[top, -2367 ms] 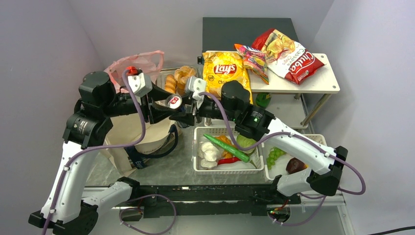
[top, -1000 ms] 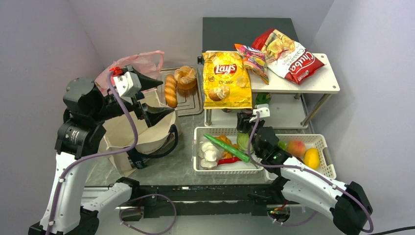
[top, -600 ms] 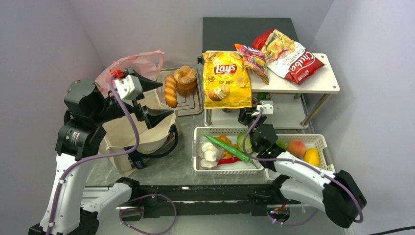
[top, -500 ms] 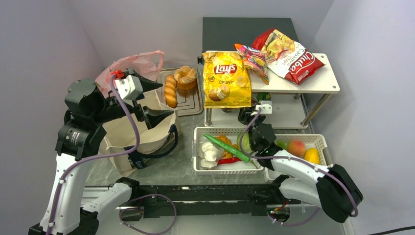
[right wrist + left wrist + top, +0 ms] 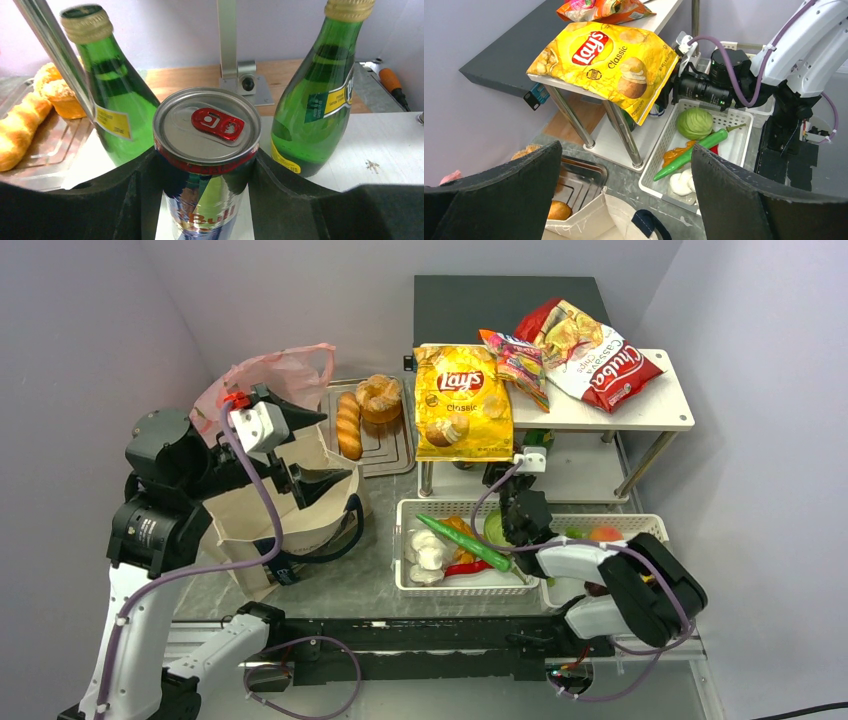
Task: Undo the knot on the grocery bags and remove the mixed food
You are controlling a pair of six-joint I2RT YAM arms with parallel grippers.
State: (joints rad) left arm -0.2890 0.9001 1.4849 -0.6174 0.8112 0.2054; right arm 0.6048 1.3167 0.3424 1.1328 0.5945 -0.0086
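1 can (image 5: 206, 150), base cropped, in right gripper (image 5: 204, 197)

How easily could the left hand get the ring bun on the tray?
Probably easily: the left hand is open and empty, and the ring bun lies uncovered on the tray nearby.

A tote (image 5: 250, 515) stands at left, a plastic bag (image 5: 285, 368) behind it, a tray (image 5: 392, 452) holding a bun (image 5: 379, 396) to their right. A chip bag (image 5: 462, 400) lies on a shelf (image 5: 640, 410); under it, a can (image 5: 207, 150) stands between two bottles (image 5: 122, 107).
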